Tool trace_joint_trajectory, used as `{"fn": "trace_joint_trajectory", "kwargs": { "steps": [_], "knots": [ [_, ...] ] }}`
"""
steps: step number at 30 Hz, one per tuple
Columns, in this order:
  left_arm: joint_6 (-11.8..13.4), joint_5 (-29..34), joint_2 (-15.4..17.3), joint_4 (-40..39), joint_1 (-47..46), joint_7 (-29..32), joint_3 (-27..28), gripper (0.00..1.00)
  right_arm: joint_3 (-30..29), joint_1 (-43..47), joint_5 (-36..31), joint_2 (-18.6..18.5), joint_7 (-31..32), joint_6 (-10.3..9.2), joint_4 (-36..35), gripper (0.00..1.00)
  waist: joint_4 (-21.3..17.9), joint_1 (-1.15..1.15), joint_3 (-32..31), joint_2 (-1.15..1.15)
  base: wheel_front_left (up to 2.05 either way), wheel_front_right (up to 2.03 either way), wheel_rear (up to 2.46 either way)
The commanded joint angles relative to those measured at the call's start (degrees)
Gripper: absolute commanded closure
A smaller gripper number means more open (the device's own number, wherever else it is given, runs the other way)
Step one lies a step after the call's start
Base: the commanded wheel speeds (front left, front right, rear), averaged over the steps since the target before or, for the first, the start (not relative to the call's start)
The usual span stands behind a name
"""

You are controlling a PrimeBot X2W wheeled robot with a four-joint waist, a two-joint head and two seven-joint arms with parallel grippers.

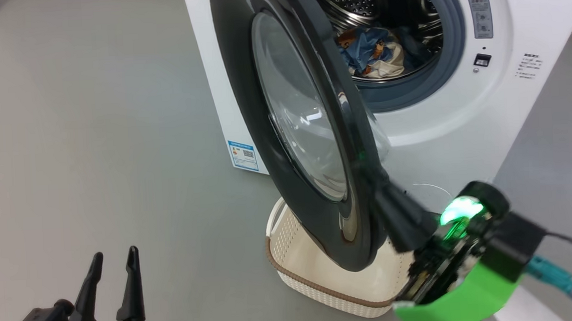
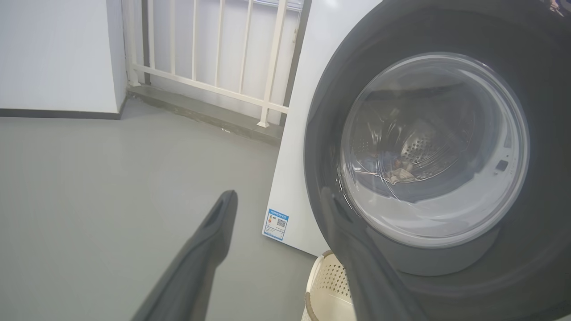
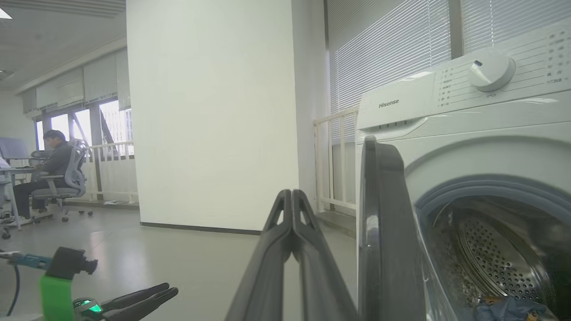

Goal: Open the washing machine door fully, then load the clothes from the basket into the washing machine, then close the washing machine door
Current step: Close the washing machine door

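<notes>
Conceivably, the washing machine door [image 1: 237, 89], just beside the pinched-shut right gripper [image 3: 292, 196], could be glanced off and left ajar.

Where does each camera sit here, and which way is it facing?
Head view: up on the head, looking down at the washing machine door, basket and clothes in the drum; left gripper lower left, right gripper at the door's edge.
Left wrist view: along its open fingers at the door's outer face.
Right wrist view: along its shut fingers past the door's edge toward a white pillar.
All three share the door.
</notes>
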Motion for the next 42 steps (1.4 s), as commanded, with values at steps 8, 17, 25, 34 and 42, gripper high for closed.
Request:
{"fn": "trace_joint_trajectory", "kwargs": {
  "steps": [8, 17, 25, 34, 42],
  "knots": [
    [-0.1, -0.8, 0.6, -1.1, -1.6, -0.6, 2.0, 0.0, 7.2, -1.2, -0.5, -0.8, -0.3, 0.25, 3.3, 1.0, 1.4, 0.0, 0.4, 0.0, 0.0, 0.0, 0.0],
    [-0.1, -1.0, 0.0, -0.9, -2.0, -0.6, 2.1, 0.0, 12.0, -2.4, 2.0, -0.7, -0.3, 0.25, 12.4, 1.0, 1.6, 0.0, 1.1, 0.0, 0.0, 0.0, 0.0],
    [-0.1, -1.2, -0.4, -0.8, -2.3, -0.6, 1.9, 0.0, 14.6, -4.3, 4.1, -0.4, -0.3, 0.25, 19.0, 1.0, 2.4, 0.0, 1.5, 0.0, 0.0, 0.0, 0.0],
    [-0.1, -1.2, -0.7, -1.2, -2.6, -0.6, 1.9, 0.0, 14.8, -6.5, 5.1, -0.5, -0.3, 0.25, 23.4, 1.0, 3.3, 0.0, 2.5, 0.0, 0.0, 0.0, 0.0],
    [-0.1, -1.7, -0.4, -1.0, -3.0, -0.6, 1.9, 0.0, 14.4, -7.1, 5.8, -0.9, -0.3, 0.25, 26.4, 1.0, 3.7, 0.0, 2.9, 0.0, 0.0, 0.0, 0.0]
  ]
}}
